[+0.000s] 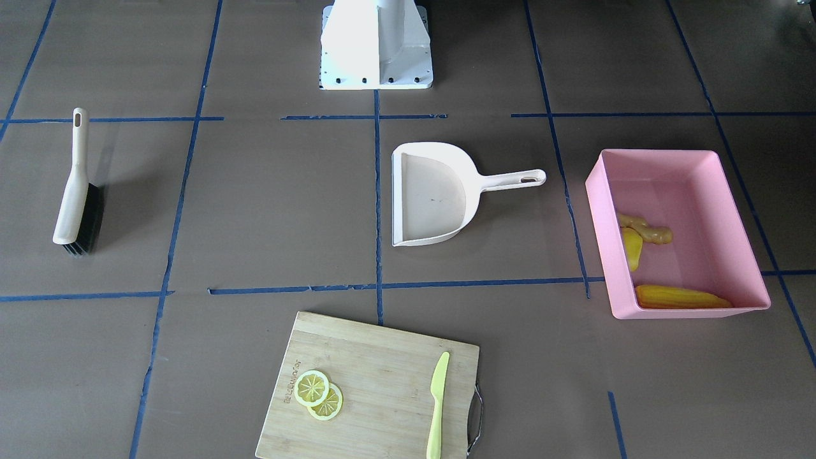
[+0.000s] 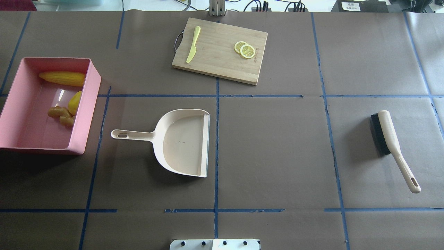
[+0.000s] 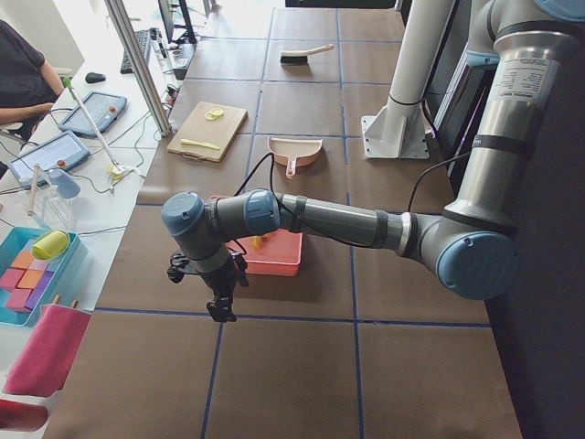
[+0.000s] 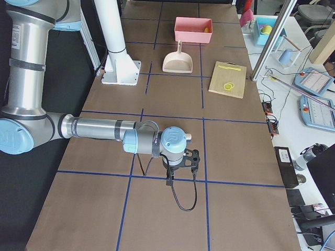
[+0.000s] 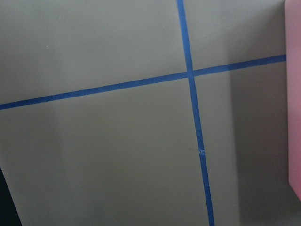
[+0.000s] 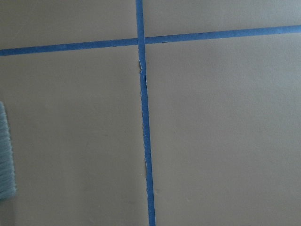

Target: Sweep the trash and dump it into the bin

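Observation:
The pink bin (image 2: 20, 139) (image 1: 663, 153) stands at the table's left end. Inside it lie the trash: a corn cob (image 2: 62, 78) (image 1: 682, 297), a yellow lemon-like fruit (image 2: 75, 102) (image 1: 632, 248) and a tan ginger root (image 2: 61, 115) (image 1: 647, 228). My left gripper (image 3: 219, 309) hangs over bare table beside the bin, seen only in the left side view; I cannot tell its state. My right gripper (image 4: 178, 166) hovers over the table's right end, shown only in the right side view, state also unclear. The bin's edge (image 5: 294, 117) shows in the left wrist view.
An empty cream dustpan (image 2: 180, 142) (image 1: 433, 191) lies mid-table, handle toward the bin. A hand brush (image 2: 392, 142) (image 1: 76, 185) lies at the right. A cutting board (image 2: 222, 48) at the far side carries a lime-green knife (image 2: 192, 45) and lemon slices (image 2: 245, 49).

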{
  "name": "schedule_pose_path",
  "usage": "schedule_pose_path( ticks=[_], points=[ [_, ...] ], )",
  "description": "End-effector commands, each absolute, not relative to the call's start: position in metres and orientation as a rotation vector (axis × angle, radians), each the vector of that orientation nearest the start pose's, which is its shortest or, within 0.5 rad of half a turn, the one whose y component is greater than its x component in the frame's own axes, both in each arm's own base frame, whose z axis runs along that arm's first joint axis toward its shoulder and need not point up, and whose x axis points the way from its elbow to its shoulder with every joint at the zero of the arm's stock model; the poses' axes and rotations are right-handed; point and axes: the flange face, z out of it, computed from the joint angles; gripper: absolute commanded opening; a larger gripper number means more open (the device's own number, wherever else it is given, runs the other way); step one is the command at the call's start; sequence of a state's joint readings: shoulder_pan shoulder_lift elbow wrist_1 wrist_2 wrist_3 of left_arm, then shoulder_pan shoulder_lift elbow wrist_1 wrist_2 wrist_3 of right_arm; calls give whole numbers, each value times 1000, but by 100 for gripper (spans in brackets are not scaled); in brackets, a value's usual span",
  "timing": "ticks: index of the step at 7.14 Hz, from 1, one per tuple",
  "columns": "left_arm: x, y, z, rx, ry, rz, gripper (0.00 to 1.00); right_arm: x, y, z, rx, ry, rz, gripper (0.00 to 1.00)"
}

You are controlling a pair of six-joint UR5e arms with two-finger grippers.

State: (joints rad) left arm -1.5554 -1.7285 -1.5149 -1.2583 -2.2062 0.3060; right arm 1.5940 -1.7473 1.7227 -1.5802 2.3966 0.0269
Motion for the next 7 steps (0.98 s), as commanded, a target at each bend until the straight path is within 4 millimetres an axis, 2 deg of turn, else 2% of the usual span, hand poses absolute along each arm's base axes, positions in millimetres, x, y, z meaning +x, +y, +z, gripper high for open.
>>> schedule_pose_path(
  ticks=[1, 3, 4, 5, 7],
  points=[
    [-60, -512, 671, -51, 739, 246, 100, 70, -420, 661, -36, -842, 75, 100],
    [-57, -486, 690, -9, 779, 253, 100, 70, -423, 658, -30, -844, 74, 100],
    [-57, -486, 691, -12, 768, 252, 100, 70, -422, 660, -32, -842, 75, 100],
    [-58, -489, 686, -2, 766, 255, 100, 70, -422, 660, -31, -844, 74, 100],
    [-81, -491, 665, 39, 762, 208, 100, 70, -422, 658, -27, -844, 73, 100]
  ],
)
